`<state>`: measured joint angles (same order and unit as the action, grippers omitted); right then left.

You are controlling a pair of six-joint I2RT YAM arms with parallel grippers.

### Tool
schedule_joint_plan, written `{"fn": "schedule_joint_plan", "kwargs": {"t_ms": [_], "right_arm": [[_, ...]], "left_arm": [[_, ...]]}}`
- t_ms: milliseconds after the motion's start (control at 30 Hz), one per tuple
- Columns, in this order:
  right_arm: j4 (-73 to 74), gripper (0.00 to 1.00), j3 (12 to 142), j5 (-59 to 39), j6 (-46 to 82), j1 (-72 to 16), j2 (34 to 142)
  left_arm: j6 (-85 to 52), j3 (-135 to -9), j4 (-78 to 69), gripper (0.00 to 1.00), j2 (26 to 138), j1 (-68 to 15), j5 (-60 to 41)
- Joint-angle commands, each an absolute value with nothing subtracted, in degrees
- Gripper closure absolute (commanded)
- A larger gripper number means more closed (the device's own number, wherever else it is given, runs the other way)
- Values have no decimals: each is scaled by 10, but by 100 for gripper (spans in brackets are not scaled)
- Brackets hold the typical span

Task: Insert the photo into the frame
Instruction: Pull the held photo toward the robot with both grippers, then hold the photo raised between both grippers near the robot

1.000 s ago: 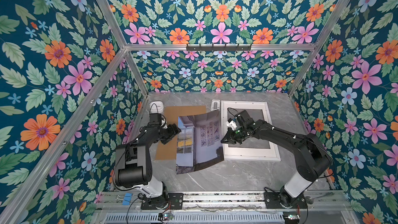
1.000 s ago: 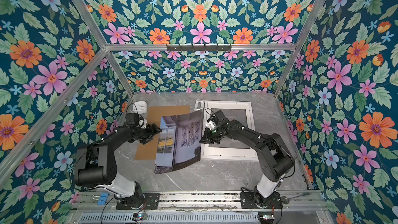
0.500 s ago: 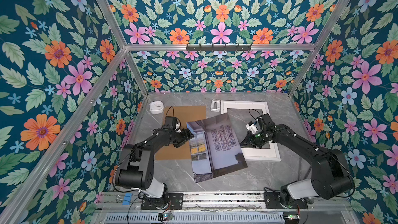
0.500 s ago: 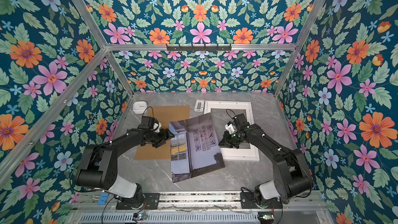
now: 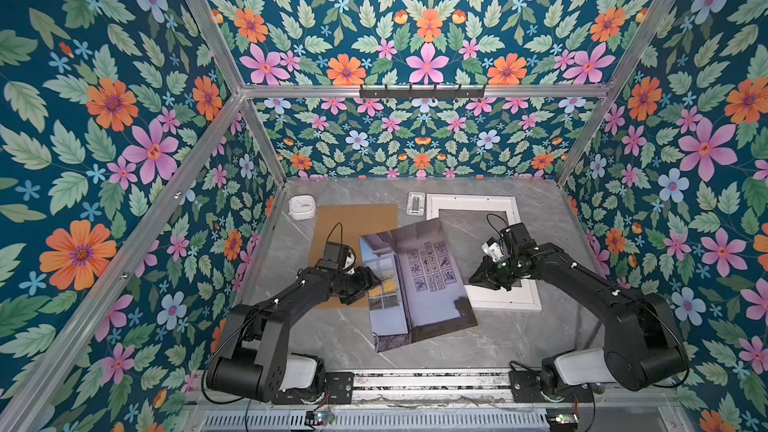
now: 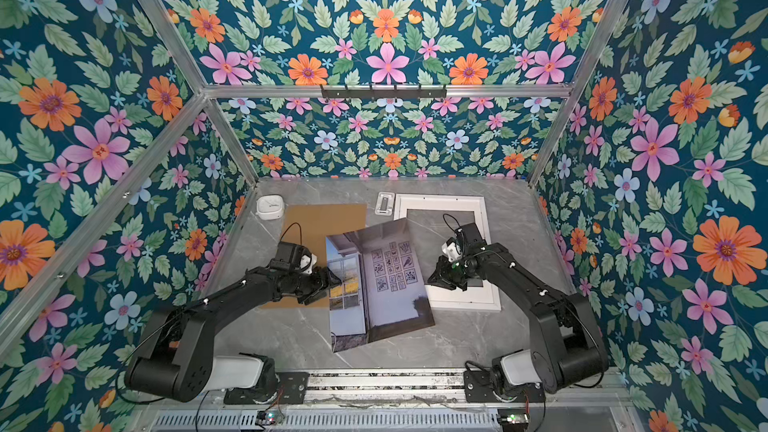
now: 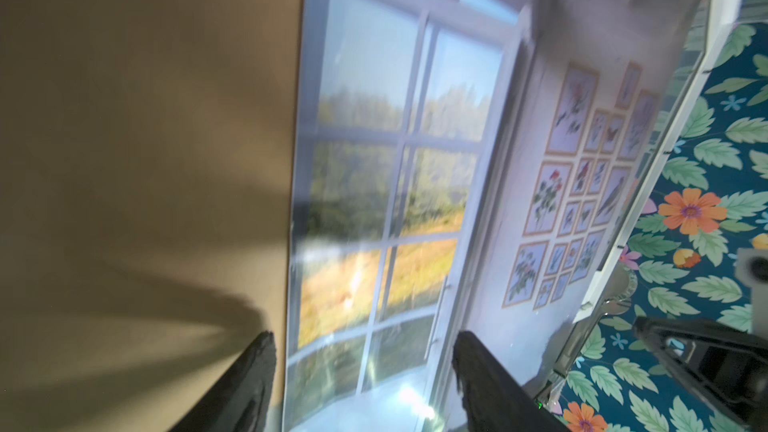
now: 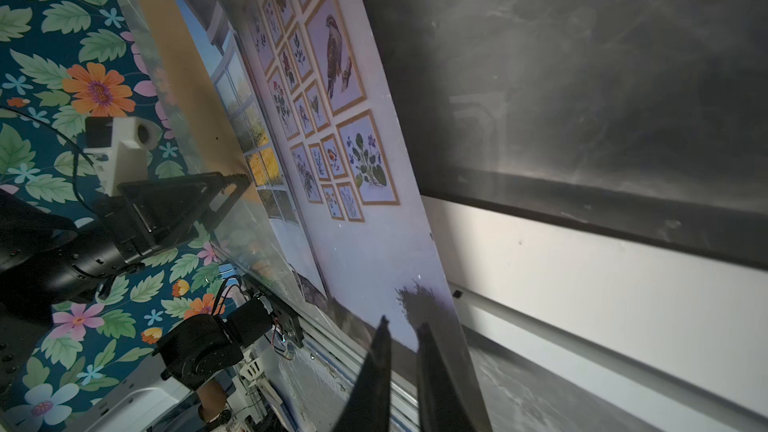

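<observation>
photo (image 5: 419,284) askew across frame (image 5: 511,303) edge; left gripper (image 7: 363,336) gaping, right gripper (image 8: 403,324) slightly parted, neither gripping

The matte black left arm (image 5: 266,326) and right arm (image 5: 590,276) share thick rounded joint housings, slim links dotted with small white fasteners, and pale grey base motors (image 5: 299,369) on black plates (image 5: 338,386). Each wrist carries a white camera block (image 5: 492,250) with a thin looping black cable (image 5: 495,214), ahead of black tapered claw fingers (image 7: 484,384).
</observation>
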<state>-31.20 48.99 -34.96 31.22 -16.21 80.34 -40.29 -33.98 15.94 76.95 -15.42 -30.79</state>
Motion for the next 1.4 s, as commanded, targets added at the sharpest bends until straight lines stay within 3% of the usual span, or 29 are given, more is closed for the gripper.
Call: {"fn": "schedule_joint_plan", "kwargs": {"t_ms": [0, 67, 167, 700, 1133, 1267, 1367], "right_arm": [[-311, 61, 488, -342, 300, -162, 797], [-321, 52, 485, -335, 294, -162, 799], [-332, 45, 472, -337, 295, -163, 801], [-198, 38, 310, -432, 352, -167, 737], [-1, 43, 286, -522, 404, -198, 809], [25, 50, 283, -538, 419, -197, 813], [19, 62, 279, -537, 423, -197, 809]], "left_arm": [[-407, -332, 196, 30, 755, -160, -308], [-407, -326, 213, 30, 747, -164, -304], [-411, -315, 227, 31, 736, -170, -300], [-419, -317, 207, 32, 764, -193, -294], [-428, -306, 189, 33, 773, -203, -289], [-428, -305, 186, 33, 774, -204, -289], [-426, -306, 188, 33, 776, -204, -290]]}}
